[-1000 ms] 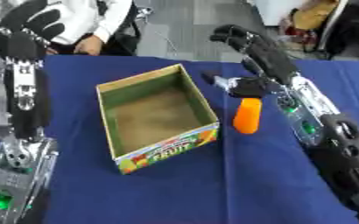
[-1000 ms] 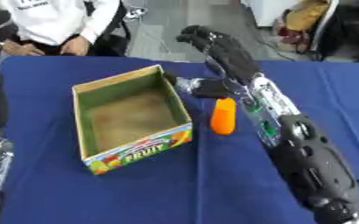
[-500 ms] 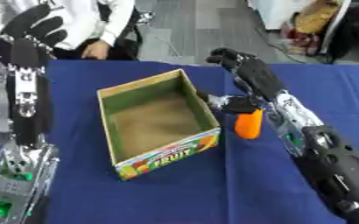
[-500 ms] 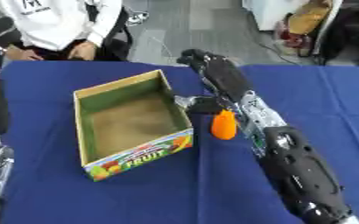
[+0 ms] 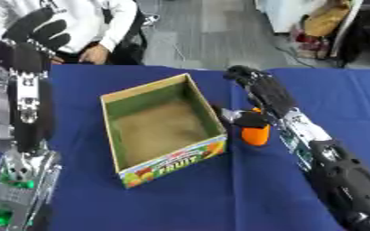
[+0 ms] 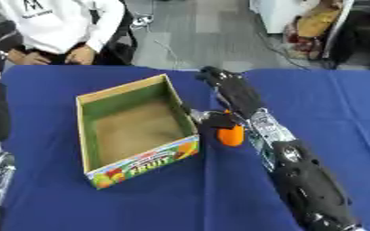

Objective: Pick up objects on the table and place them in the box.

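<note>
Reaching over the orange thing (image 5: 256, 134), likely a cup, the right hand (image 5: 255, 92) sits on top of it, thumb dark against its upper end, fingers stretched out past it toward the far edge of the table (image 5: 180, 194). Whether the thumb and fingers actually pinch it, cannot tell; contact looks likely but the grip is hidden by the hand itself. Cup stands on the blue cloth just right of the box (image 5: 163, 130), near its right wall, not touching as far as I can see. Long axis runs straight up from the cloth. Box is open, empty inside, fruit print on the near wall. Left hand (image 5: 36, 32) is raised at upper left, well apart from box and cup, fingers open, holding nothing. Right hand is clearly the nearer one. Key relation: box opening lies straight to the left of the cup, so the coming move would be a lift then a short sideways carry over the right wall. Risk: clipping that wall if the lift is low.
</note>
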